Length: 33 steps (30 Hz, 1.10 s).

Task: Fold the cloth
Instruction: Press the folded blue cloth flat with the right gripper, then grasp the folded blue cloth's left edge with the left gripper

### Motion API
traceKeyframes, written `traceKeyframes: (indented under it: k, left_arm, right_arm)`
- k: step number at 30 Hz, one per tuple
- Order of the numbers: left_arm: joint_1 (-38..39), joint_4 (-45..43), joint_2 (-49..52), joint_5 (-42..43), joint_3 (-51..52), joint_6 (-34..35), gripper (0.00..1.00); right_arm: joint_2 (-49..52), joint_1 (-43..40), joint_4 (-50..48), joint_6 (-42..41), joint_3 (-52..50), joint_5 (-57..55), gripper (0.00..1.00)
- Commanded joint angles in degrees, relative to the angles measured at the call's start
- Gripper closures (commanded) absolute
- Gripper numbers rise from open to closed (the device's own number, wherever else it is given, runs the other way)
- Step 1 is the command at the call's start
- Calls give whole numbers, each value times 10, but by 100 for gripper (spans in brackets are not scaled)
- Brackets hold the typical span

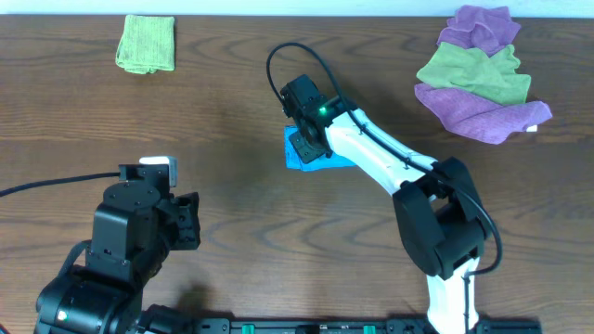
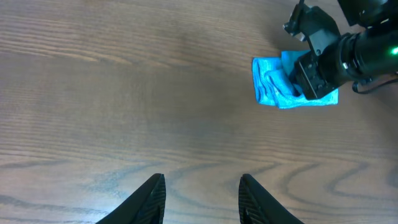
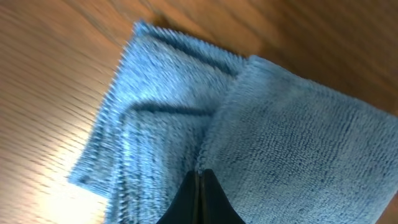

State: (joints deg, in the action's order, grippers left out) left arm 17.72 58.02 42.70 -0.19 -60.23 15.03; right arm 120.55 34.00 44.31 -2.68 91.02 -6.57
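The cloth (image 1: 295, 160) is a bright sky-blue bundle lying in folded layers on the wooden table, just right of centre. In the left wrist view the cloth (image 2: 270, 87) lies at the upper right, partly under the right arm's head. My right gripper (image 1: 306, 147) is down on top of it. In the right wrist view the cloth (image 3: 280, 124) fills the frame, and the hemmed edge of its upper layer runs straight into my right gripper (image 3: 200, 174), whose jaws are pressed together on it. My left gripper (image 2: 202, 182) hovers open over bare wood, well left of the cloth.
A folded lime-green cloth (image 1: 147, 43) lies at the back left. A pile of purple and lime-green cloths (image 1: 483, 74) sits at the back right. The right arm's black cable (image 1: 278, 65) loops above the cloth.
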Motion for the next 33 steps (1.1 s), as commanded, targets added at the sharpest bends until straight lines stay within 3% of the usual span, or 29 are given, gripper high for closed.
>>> traceKeyframes:
  k: [1,14,16,17,21,33]
  left_arm:
    - [-2,-4,0,2,1,3,60]
    - [-2,-13,0,2,1,3,60]
    - [-2,-13,0,3,1,3,59]
    - [-2,-13,0,2,1,3,59]
    - [-2,-13,0,2,1,3,59]
    - [-2,-19,0,2,5,4,56]
  right_arm:
    - [7,11,-2,-5,32,25,99]
    - [7,31,1,-5,55,47,99]
    - [9,31,2,-5,55,47,82]
    - [10,31,2,-5,55,47,65]
    - [10,31,1,-5,55,47,47]
    - [-9,21,38,-5,82,40,38]
